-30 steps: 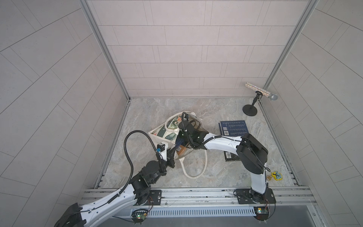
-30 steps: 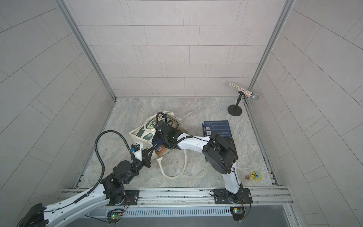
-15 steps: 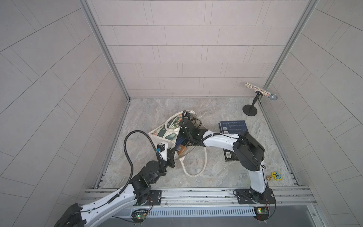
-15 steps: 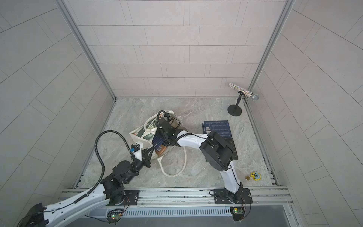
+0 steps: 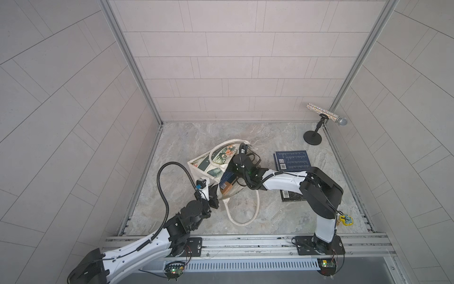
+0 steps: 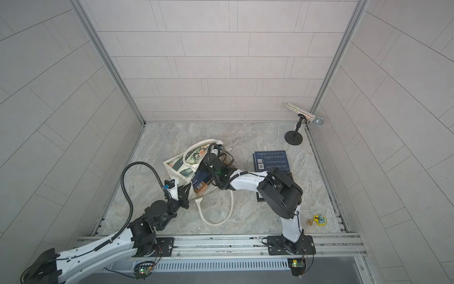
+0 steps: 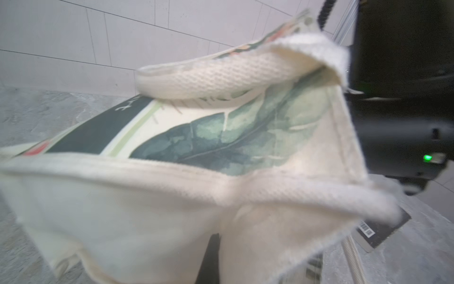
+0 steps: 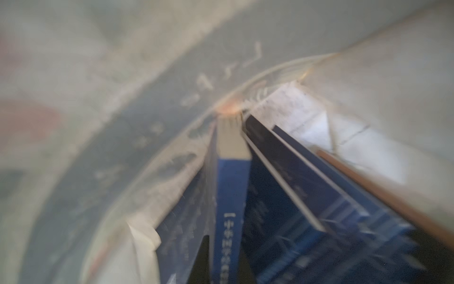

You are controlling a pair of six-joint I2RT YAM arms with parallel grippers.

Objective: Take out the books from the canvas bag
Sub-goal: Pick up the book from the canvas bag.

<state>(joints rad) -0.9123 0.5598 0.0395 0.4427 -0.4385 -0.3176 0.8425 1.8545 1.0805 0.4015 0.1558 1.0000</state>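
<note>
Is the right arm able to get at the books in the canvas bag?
Likely yes: the left claw holds the canvas bag open, and the right claw is inside among the books.

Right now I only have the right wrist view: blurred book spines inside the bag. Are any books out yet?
Observer: Yes. In both top views a navy book lies flat on the table, outside the bag.
Operator: What holds the bag open?
Observer: The left gripper is shut on the rim at the bag's mouth.
Operator: Is that the only book out?
Observer: No. A dark book lies partly under the right arm.
</note>
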